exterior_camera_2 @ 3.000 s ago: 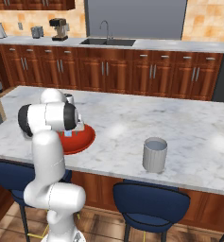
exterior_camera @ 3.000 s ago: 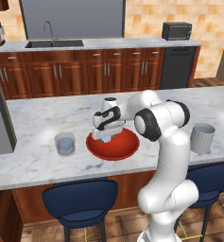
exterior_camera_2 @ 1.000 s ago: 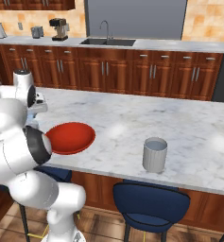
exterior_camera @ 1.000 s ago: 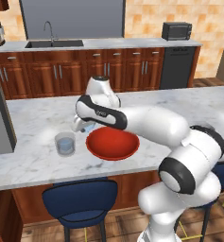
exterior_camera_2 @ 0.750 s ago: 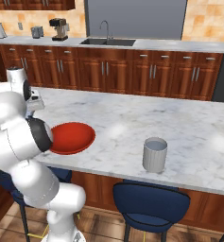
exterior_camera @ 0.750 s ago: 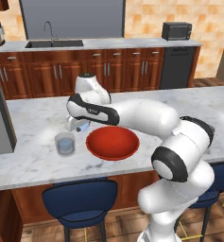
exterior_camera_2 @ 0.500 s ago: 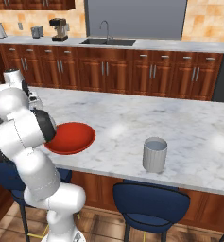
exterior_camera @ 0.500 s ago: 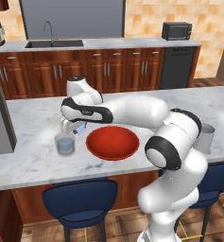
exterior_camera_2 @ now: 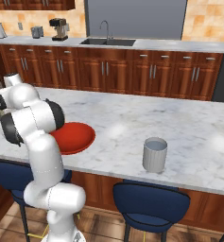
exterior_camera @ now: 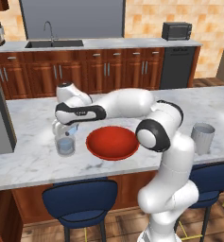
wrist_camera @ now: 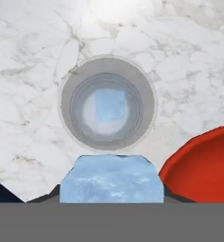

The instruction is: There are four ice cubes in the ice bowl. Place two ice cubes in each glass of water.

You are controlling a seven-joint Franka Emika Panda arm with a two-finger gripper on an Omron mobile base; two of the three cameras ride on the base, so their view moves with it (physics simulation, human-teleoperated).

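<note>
hand [exterior_camera: 67, 131] pinches an ice cube [wrist_camera: 111, 178] right above the clear glass [wrist_camera: 107, 109], so it drops beside the cube already inside; red bowl [wrist_camera: 203, 165] at four o'clock.

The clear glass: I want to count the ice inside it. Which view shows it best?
The hand view: it looks straight down into the clear glass, showing one ice cube at the bottom. The left base view shows the glass sideways near the end effector, contents unclear.
</note>
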